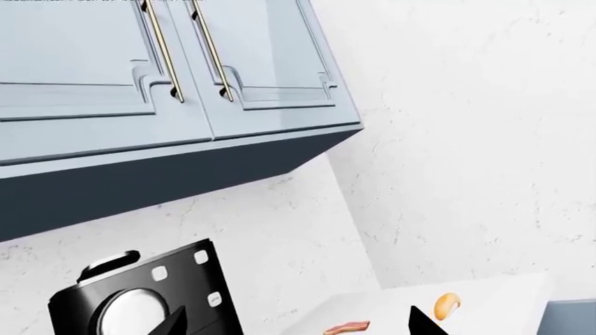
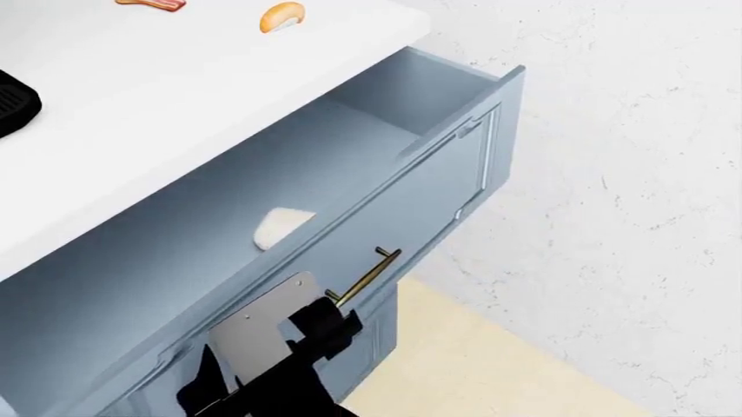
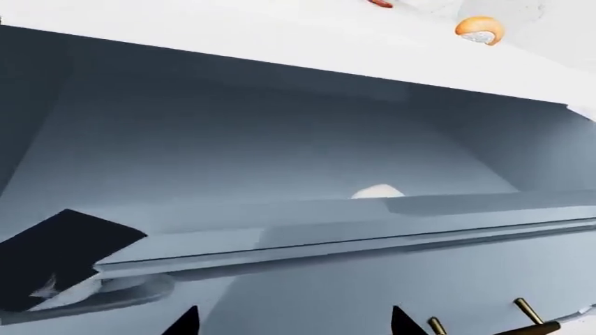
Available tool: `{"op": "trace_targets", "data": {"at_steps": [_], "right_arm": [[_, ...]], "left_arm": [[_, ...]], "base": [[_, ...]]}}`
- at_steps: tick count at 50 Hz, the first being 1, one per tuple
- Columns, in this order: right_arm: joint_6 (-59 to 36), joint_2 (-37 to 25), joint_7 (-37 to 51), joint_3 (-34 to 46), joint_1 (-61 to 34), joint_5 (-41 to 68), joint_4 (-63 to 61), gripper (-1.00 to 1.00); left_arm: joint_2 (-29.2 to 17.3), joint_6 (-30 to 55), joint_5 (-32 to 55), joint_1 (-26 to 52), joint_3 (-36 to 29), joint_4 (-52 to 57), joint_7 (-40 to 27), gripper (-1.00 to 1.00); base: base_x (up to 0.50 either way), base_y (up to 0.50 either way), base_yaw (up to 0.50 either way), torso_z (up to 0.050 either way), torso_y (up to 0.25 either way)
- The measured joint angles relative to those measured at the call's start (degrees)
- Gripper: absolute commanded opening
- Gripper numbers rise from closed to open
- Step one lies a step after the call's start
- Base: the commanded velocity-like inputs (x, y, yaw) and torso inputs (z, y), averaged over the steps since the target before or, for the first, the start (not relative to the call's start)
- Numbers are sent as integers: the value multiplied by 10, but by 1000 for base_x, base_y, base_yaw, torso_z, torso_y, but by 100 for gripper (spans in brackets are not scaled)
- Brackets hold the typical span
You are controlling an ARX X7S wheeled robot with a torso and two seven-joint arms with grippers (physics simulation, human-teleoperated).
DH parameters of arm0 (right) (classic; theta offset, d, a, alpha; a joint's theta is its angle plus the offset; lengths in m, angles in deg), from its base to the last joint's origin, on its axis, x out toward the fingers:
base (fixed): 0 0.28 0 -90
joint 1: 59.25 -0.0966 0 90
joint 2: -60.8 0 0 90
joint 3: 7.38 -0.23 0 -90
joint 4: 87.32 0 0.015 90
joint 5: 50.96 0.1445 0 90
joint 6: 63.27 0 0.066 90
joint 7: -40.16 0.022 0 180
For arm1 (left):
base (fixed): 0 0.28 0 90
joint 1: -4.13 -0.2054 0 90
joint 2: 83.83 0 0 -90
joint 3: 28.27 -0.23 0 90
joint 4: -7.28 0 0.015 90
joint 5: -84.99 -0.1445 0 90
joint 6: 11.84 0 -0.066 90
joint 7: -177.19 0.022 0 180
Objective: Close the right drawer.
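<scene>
Going from left to right, the left claw [image 1: 293,322] is showing only as two dark fingertips spread apart with nothing between them — released — and its camera is looking up at pale blue-grey wall cabinets [image 1: 177,66] with brass handles and a black coffee machine [image 1: 149,296] against the wall, well away from the work. The white stone counter [image 2: 174,87] is carrying a bacon strip [image 2: 151,4] and a small orange-and-white bread roll [image 2: 281,16] near its far edge. Below it, the wide pale blue-grey right drawer [image 2: 383,204] is standing pulled far out, with a pale rounded lump [image 2: 281,228] lying inside against the front panel. The right claw [image 3: 293,322] is hovering just in front of that panel, beside the slim brass bar handle [image 2: 368,271]; its fingertips are apart and grasping nothing. The risks, as I judge them, are these — a push landing off-centre or on the handle's end could be skewing the drawer or slipping off the bar, an open fingertip could be catching the panel's top edge, and a hard shove could be jolting the lump inside or slamming the front.
</scene>
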Motion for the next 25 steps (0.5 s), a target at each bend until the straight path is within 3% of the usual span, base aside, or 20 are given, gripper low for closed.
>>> {"op": "trace_targets", "data": {"at_steps": [10, 25], "right_arm": [[17, -52, 30, -28, 7, 11, -40, 100], [52, -199, 108, -87, 32, 50, -146, 100]], "left_arm": [[3, 4, -3, 7, -9, 0, -3, 100], [12, 20, -7, 33, -35, 8, -6, 100]], "base": [[0, 0, 0, 0, 0], [0, 0, 0, 0, 0]]}}
